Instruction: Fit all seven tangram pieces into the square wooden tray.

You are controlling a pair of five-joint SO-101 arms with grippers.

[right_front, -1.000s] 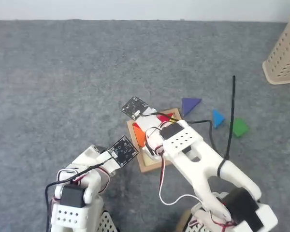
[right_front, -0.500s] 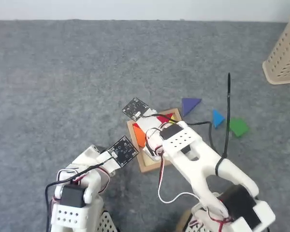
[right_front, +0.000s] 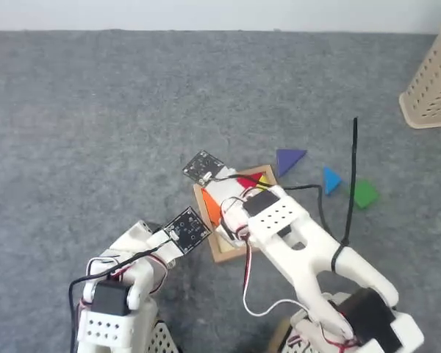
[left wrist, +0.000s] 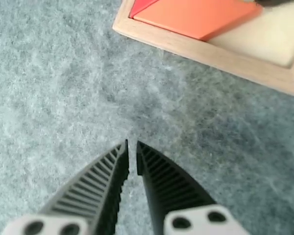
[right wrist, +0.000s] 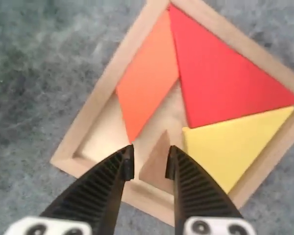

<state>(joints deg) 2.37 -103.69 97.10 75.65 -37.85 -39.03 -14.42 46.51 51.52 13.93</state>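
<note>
Grey carpet (right_front: 95,110) lies open all round the tray (right wrist: 104,90). Right gripper (right wrist: 149,160), jaws apart, hangs over its brown triangle (by the orange piece (right wrist: 147,83)); left gripper (left wrist: 132,147), closed, sits outside the rim.

right hand (right wrist: 149,161) over brown triangle in tray (right wrist: 100,98), orange piece (right wrist: 149,81) alongside

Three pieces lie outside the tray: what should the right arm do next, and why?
Probably close the right gripper on the brown triangle and set it in place: its fingers hang open over the tray, and that loose piece lies nearest.
</note>
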